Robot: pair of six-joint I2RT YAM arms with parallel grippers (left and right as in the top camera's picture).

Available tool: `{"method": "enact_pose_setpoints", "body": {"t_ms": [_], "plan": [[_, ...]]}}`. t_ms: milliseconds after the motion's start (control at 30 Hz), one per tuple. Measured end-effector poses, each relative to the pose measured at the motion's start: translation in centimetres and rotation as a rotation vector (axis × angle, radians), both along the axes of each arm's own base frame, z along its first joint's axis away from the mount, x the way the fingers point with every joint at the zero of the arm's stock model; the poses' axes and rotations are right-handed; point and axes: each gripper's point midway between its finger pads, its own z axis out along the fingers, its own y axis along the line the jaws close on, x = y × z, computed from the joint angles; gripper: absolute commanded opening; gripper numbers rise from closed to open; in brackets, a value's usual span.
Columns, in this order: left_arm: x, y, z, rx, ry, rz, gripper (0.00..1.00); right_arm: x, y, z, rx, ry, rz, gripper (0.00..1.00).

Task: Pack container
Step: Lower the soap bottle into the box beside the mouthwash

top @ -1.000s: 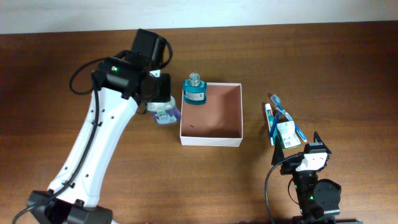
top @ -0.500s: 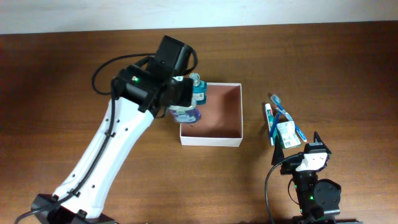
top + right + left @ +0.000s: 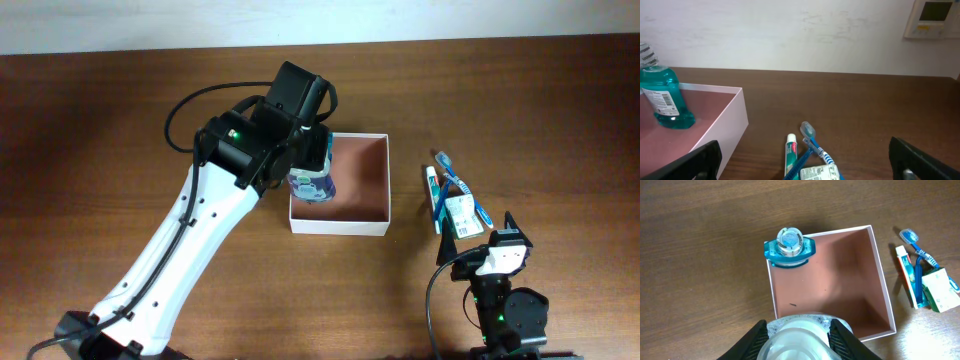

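From overhead, my left arm [image 3: 190, 240] reaches across the brown worktop [image 3: 100, 120] to the container [image 3: 362, 180], which sits near the middle with its white walls up and its reddish-brown floor showing. My left jaws are pinching a pale bottle [image 3: 312, 182] with a purplish label, held over the container's left part, just inside the left wall. A teal bottle [image 3: 323, 150] peeks out beside my wrist at the container's far left corner. To the right of the container, apart from it, lie a toothpaste tube [image 3: 432, 195], a blue toothbrush [image 3: 462, 188] and a small white-and-green carton [image 3: 460, 215], all bunched together. My right arm [image 3: 503, 290] sits near the worktop's front edge, close to that bunch.

From my left wrist, my two fingers [image 3: 754, 339] press against either side of the pale bottle's rounded top. Below it the container is open, and the teal bottle stands upright in its corner.

From my right wrist, my right jaws are spread wide with nothing between them. The container's white wall is ahead on the left, and the toothpaste tube and toothbrush lie just in front of me.
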Motion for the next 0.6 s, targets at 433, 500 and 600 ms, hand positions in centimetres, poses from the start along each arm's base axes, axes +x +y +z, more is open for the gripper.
{"method": "enact_pose_setpoints", "body": {"t_ms": [433, 500, 600], "plan": [[1.7, -1.1, -3.0, 0.025, 0.040, 0.002, 0.40, 0.0, 0.0, 0.0, 0.000, 0.000, 0.000, 0.98], [1.7, -1.1, -3.0, 0.024, 0.038, 0.002, 0.39, 0.0, 0.0, 0.0, 0.000, 0.000, 0.000, 0.98], [1.8, -1.1, -3.0, 0.022, 0.036, 0.002, 0.39, 0.0, 0.0, 0.0, 0.000, 0.000, 0.000, 0.98]]}}
